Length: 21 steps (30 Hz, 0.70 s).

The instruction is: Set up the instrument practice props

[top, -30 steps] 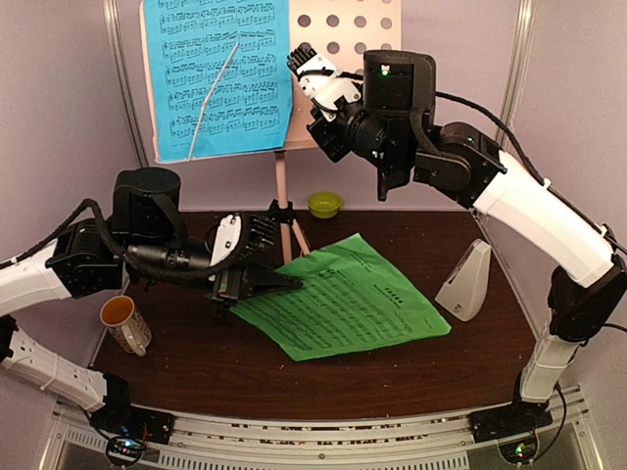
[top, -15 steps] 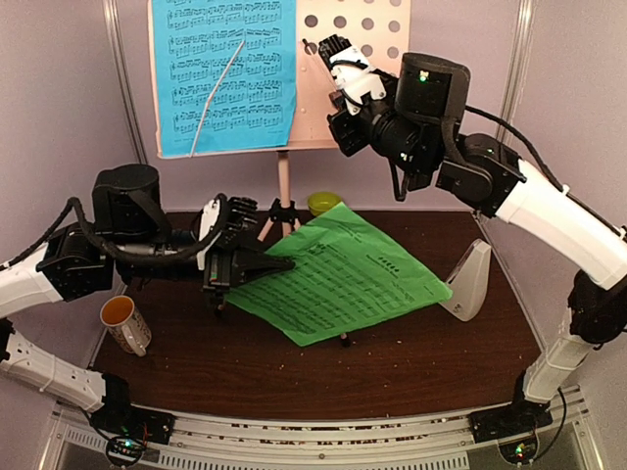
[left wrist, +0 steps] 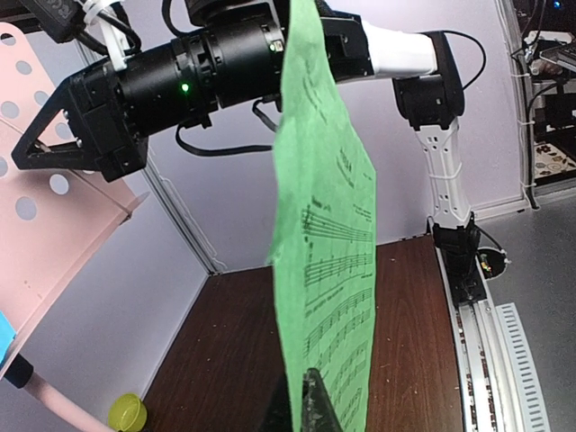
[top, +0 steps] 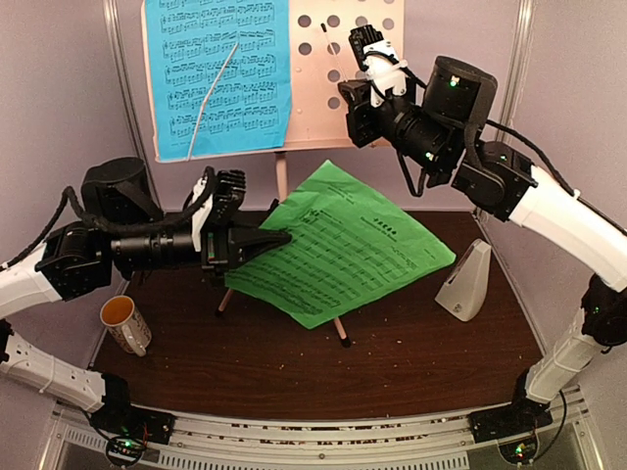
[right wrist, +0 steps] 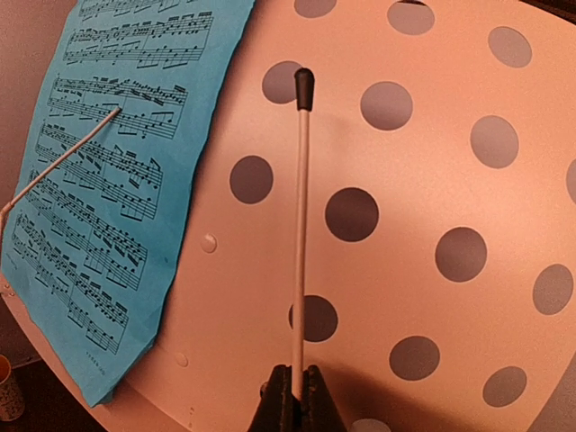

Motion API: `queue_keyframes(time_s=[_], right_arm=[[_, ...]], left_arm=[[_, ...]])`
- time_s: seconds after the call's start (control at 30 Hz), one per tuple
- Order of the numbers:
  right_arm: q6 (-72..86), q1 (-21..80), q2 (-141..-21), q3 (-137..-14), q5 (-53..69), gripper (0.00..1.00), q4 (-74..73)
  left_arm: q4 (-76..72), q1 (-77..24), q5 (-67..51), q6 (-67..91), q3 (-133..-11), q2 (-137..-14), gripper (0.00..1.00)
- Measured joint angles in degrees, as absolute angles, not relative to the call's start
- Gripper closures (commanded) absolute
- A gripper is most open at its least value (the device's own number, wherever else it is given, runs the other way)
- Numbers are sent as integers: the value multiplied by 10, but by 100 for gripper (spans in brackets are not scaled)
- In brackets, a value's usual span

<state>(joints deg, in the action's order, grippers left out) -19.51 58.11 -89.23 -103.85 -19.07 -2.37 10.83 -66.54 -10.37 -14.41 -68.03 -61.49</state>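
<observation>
Off the tabletop [top: 421,352] now, the green sheet [top: 343,250] hangs pinched in my left jaws. My right jaws have clamped the wire [right wrist: 301,234] of the stand [right wrist: 423,171].

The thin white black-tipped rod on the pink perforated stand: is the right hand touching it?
Touching. The right wrist view shows the right hand shut on the lower end of the thin white rod on the pink perforated stand.

Soft, even light from above; shadows are faint. The top view is sharp; in the right wrist view the pink stand [right wrist: 243,261] darkens toward the bottom.
</observation>
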Motion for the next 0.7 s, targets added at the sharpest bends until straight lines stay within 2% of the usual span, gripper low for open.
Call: queue_keyframes(time_s=[0.4, 0.7], right_arm=[[-179, 581, -890, -1018, -178, 100, 23], [-177, 581, -864, -943, -173, 100, 111]], left_arm=[[77, -664, -60, -133, -678, -584, 100], [57, -662, -10, -109, -691, -580, 100]])
